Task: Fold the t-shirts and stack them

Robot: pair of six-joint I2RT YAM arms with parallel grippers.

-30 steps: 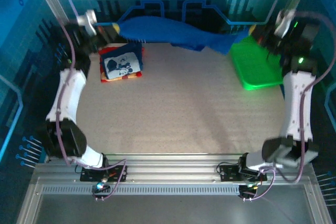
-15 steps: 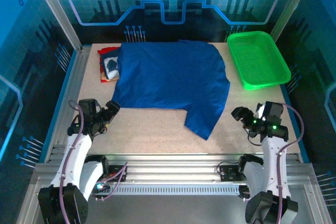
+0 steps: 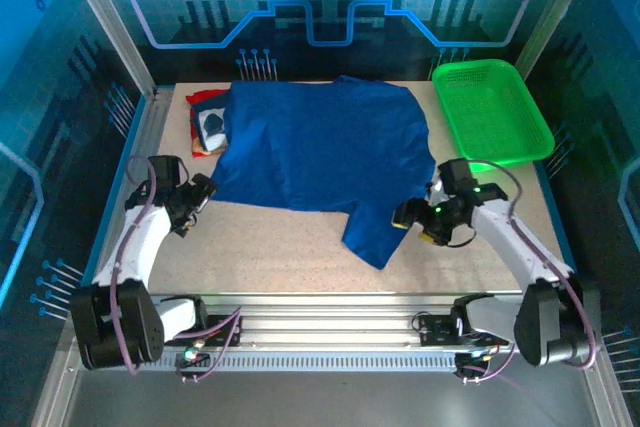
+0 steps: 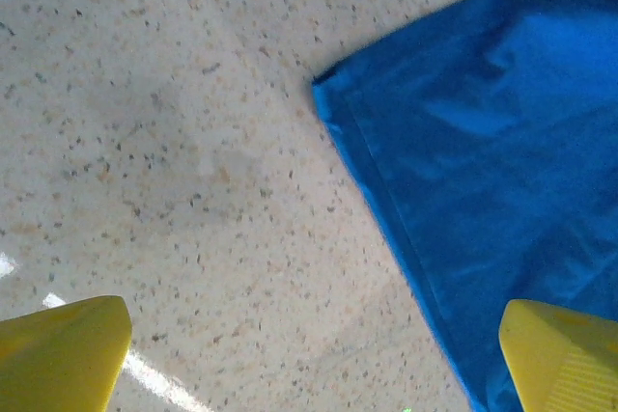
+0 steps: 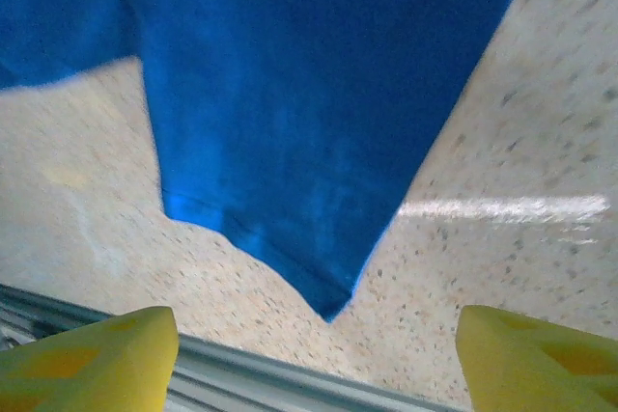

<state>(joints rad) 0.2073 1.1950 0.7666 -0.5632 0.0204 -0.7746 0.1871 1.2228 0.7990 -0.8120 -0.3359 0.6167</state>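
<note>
Left gripper (image 3: pixel 200 193): jaws spread wide, empty, over bare table (image 3: pixel 280 242). Just ahead and to its right, hem corner of royal blue t-shirt (image 3: pixel 320 152), flat on the tabletop, untouched.

Right gripper (image 3: pixel 408 215): jaws likewise apart, gripping nothing. Right in front of its fingers (image 5: pixel 97 359), sleeve tip of the same shirt.

Beyond left gripper: folded mouse-print tee (image 3: pixel 211 128) on red tee (image 3: pixel 203 97), right side covered by blue shirt. Beyond right gripper: green basket (image 3: pixel 548 143).
</note>
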